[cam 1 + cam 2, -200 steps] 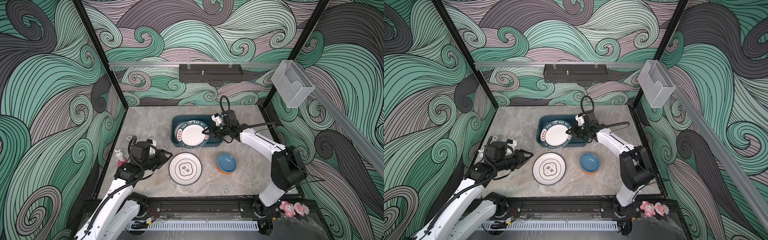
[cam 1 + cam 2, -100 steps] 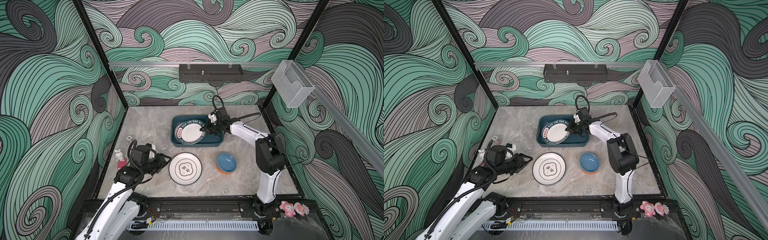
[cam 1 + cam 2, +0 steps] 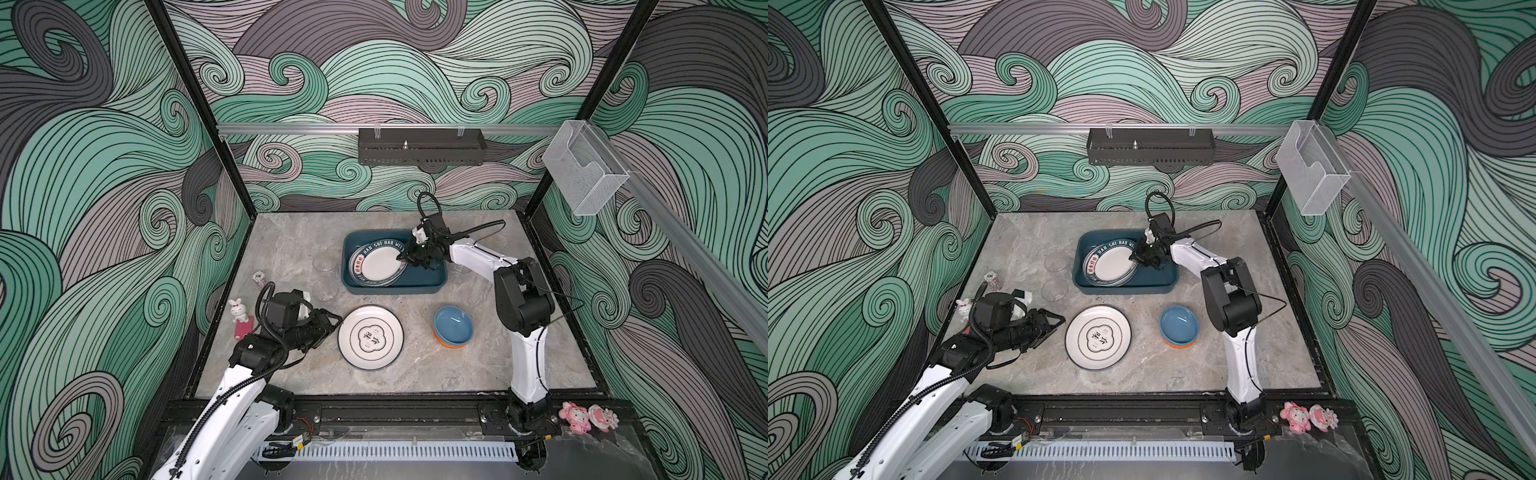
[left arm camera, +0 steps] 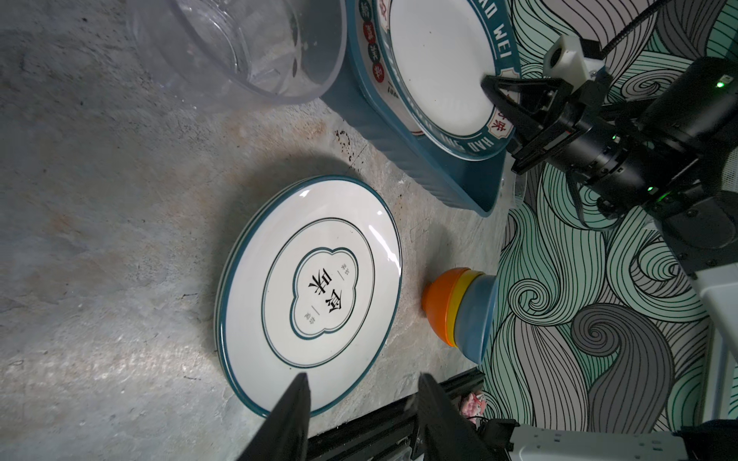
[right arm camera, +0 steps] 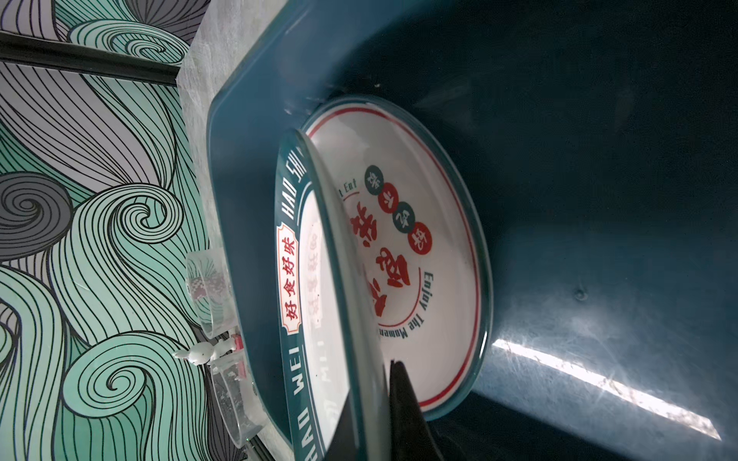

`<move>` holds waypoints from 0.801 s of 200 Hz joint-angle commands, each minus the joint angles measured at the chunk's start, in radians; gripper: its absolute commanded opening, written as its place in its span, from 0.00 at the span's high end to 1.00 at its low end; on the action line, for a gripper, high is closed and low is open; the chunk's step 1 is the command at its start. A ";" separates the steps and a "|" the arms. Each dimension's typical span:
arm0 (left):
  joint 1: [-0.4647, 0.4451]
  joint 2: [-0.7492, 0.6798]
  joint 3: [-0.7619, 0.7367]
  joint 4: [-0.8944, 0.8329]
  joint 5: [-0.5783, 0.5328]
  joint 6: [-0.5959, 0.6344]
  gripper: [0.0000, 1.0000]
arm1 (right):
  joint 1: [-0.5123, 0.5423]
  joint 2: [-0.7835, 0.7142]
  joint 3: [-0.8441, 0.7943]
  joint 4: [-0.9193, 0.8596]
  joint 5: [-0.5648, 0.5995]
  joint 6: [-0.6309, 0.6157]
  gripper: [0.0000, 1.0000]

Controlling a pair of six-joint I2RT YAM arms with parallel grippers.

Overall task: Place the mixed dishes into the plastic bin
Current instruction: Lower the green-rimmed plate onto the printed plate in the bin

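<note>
As the plate (image 3: 380, 264) looks stiff, slippery and breakable, the right gripper (image 3: 402, 257) pinches its rim inside the bin (image 3: 415, 286); the left gripper (image 3: 334, 322) gapes empty.

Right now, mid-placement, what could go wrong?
The right end effector pinches only the rim of the tilted plate, above a second plate in the bin; a slip or early release could crack them together. The left end effector, open beside the table plate, may just push that flat plate instead of gripping it.
</note>
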 commanded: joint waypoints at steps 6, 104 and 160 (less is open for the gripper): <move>0.009 0.006 -0.012 0.000 -0.012 -0.008 0.53 | 0.003 0.024 0.052 0.017 0.000 0.008 0.97; 0.009 0.021 -0.027 0.027 -0.003 -0.019 0.53 | 0.014 0.067 0.098 -0.013 0.017 -0.013 0.95; 0.010 0.025 -0.024 0.030 0.000 -0.018 0.53 | 0.019 0.073 0.094 -0.029 0.036 -0.031 0.92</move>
